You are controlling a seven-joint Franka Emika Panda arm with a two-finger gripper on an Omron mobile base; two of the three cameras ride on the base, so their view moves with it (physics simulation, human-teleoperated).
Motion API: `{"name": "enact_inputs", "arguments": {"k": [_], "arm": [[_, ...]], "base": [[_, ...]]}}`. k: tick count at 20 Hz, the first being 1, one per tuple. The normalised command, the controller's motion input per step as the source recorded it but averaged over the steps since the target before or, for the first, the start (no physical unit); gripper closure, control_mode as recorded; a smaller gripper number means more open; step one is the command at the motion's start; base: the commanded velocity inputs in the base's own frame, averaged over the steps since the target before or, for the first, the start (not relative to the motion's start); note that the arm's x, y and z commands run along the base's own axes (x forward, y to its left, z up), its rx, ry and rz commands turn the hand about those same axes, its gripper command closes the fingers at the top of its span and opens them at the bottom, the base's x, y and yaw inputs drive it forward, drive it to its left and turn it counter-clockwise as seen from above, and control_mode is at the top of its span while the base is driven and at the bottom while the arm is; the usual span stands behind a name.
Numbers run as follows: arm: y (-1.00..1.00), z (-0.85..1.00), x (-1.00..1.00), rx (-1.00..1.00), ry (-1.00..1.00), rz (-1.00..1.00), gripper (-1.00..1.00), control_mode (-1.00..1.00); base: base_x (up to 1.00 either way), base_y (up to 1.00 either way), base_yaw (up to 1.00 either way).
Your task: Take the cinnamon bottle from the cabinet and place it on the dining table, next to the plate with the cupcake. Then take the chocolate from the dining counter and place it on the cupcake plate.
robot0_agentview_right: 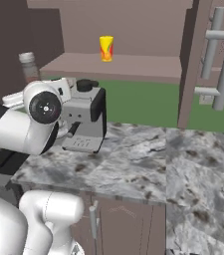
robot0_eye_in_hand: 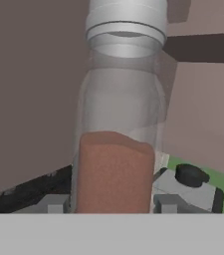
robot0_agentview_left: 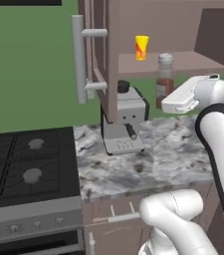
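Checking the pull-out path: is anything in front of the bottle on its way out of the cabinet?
Nothing visible. The bottle sits between the pincer tips at the shelf's front edge. The coffee machine stands lower, to one side; the yellow cup sits behind.

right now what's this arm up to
The white arm's gripper is shut on the cinnamon bottle, holding it upright just in front of the open cabinet, off its shelf. A yellow cup sits on the shelf. Below stands a coffee machine on the marbled worktop.
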Motion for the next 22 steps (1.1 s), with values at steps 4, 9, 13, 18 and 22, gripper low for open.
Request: {"name": "enact_inputs", "arguments": {"k": [4,9,13,18,22], "arm": [[0.0,0.0,0.0,0.0,0.0,0.0,1.0,1.0],[0.0,0.0,0.0,0.0,0.0,0.0,1.0,1.0],[0.0,0.0,0.0,0.0,0.0,0.0,1.0,1.0],[0.0,0.0,0.0,0.0,0.0,0.0,1.0,1.0],[0.0,0.0,0.0,0.0,0.0,0.0,1.0,1.0]], "base": [[-0.59,0.1,0.0],[-0.53,0.27,0.22],[-0.41,0.23,0.74],[-0.26,0.24,0.88],[-0.15,0.18,0.98]]}}
